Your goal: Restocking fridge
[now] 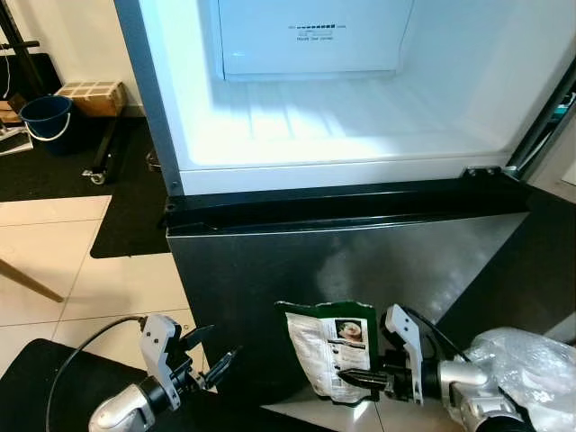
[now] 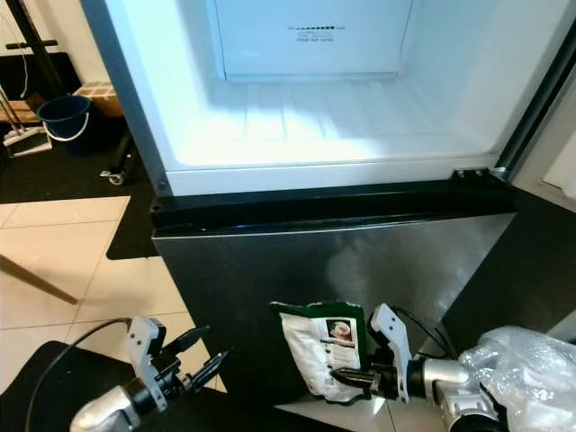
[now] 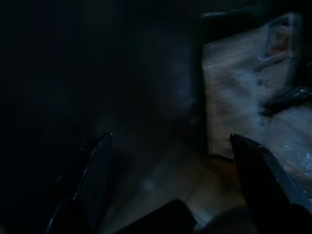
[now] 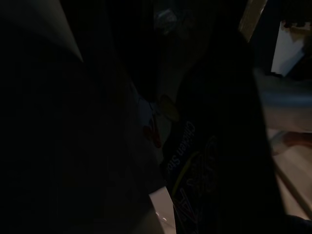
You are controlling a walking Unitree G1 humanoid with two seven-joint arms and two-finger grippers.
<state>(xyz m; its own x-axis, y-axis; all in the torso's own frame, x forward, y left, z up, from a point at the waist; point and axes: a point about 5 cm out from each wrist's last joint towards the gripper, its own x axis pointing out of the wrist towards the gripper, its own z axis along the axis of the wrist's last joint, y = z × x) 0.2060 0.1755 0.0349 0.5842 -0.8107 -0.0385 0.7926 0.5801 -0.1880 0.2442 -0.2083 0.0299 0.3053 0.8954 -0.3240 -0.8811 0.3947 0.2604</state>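
A fridge (image 1: 342,261) stands in front of me with its upper compartment open. That white compartment (image 1: 342,126) is lit and bare inside. Low in front of the dark steel lower door, my right gripper (image 1: 353,376) is shut on a white and green food pouch (image 1: 326,349), held upright by its right edge. The pouch (image 3: 243,92) also appears pale in the dim left wrist view. My left gripper (image 1: 216,355) hovers to the pouch's left at about the same height, open and holding nothing.
A crumpled clear plastic bag (image 1: 531,364) sits at the lower right by my right arm. The open fridge door edge (image 1: 544,121) runs along the right. A blue bucket (image 1: 47,119) and a cardboard box (image 1: 93,95) stand on the dark mat at the far left.
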